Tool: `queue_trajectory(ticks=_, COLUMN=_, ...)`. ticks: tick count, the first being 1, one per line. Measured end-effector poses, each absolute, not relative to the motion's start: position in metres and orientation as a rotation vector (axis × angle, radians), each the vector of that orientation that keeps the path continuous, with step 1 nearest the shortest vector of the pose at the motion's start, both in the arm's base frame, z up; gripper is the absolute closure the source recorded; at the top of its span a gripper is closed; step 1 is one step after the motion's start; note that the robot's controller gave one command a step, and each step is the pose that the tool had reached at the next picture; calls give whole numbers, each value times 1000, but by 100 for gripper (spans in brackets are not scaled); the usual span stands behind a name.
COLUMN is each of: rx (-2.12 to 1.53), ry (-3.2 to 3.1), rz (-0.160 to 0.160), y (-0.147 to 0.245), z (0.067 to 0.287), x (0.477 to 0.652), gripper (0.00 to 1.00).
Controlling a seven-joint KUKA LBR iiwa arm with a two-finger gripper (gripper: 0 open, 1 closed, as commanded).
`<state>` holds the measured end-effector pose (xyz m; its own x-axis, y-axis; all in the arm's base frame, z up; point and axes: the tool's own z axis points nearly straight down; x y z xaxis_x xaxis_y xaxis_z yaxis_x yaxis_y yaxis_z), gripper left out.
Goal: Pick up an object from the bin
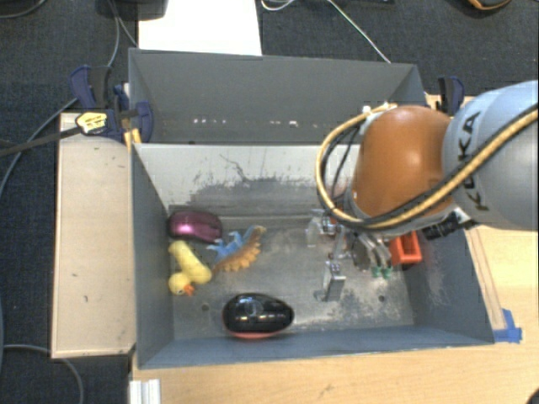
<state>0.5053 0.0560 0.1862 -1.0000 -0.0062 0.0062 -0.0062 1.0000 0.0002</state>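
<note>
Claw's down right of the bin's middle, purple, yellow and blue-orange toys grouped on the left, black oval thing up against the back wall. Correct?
One thing is off: the camera view shows the black oval thing by the front wall, not the back. The rest stands: the claw is right of the middle, and the purple toy, yellow toy and blue-orange toy are grouped on the left.

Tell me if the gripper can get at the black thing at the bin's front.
Probably yes. The black, red-edged oval thing lies alone on the bin floor, view-left of the gripper, with bare floor between them; the yellow duck lies clear of it.
</note>
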Motion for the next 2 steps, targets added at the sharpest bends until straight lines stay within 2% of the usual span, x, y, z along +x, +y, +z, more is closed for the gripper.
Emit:
queue_trajectory(ticks=1, rx=4, ry=-3144, rz=-1, y=56, z=191, x=507, gripper=0)
queue_trajectory(ticks=2, rx=661, ry=-3070, rz=-2, y=112, z=81, x=517, gripper=0)
